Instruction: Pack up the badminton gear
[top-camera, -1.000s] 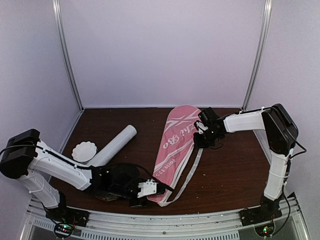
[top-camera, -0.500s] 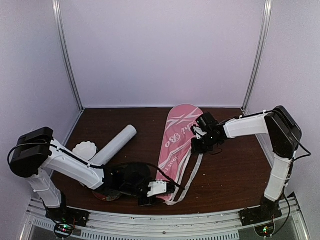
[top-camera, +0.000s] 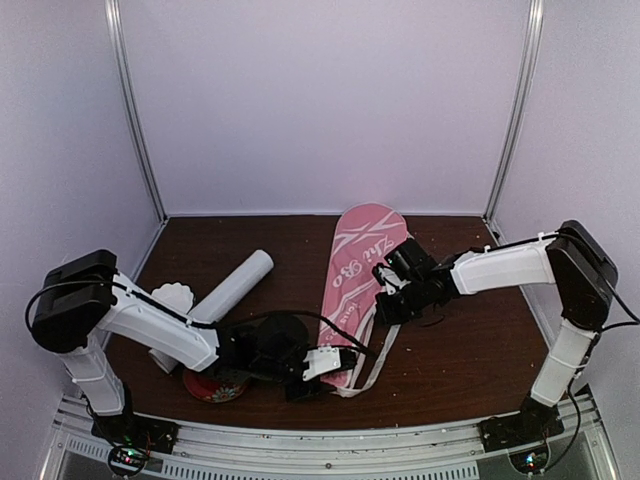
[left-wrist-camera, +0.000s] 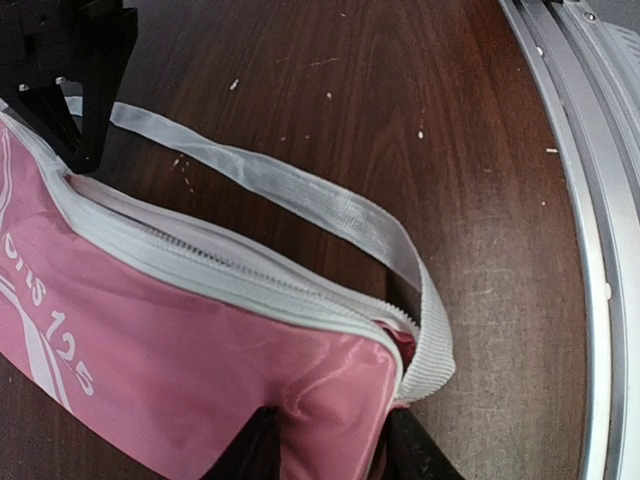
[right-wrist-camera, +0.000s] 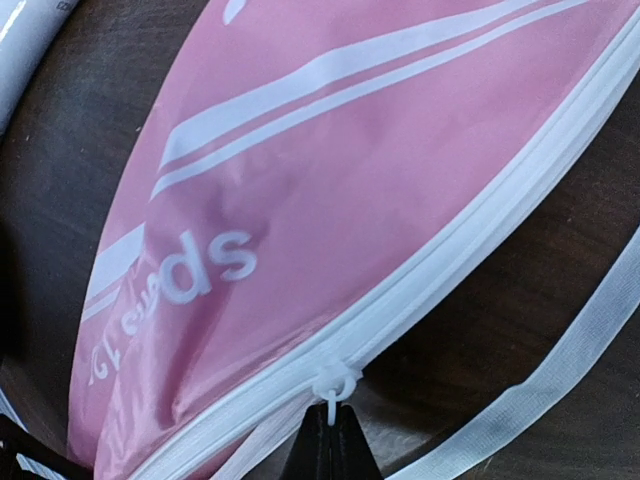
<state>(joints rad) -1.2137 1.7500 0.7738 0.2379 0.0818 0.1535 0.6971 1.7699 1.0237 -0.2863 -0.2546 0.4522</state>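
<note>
Sliding toward the near edge of the table (top-camera: 470, 350) over the last second, our right gripper (right-wrist-camera: 330, 440), pinched on the zipper pull (right-wrist-camera: 335, 386), closes the mid-table pink racquet bag (top-camera: 352, 275) while our left gripper (left-wrist-camera: 330, 448) clamps its near end.

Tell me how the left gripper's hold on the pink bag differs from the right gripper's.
The left gripper pinches the pink bag by the fabric at its near end; the right gripper pinches only the small white zip pull on its side edge. The left gripper's fingers stand apart around bunched cloth; the right gripper's are pressed nearly together. Both grip the same bag.
</note>
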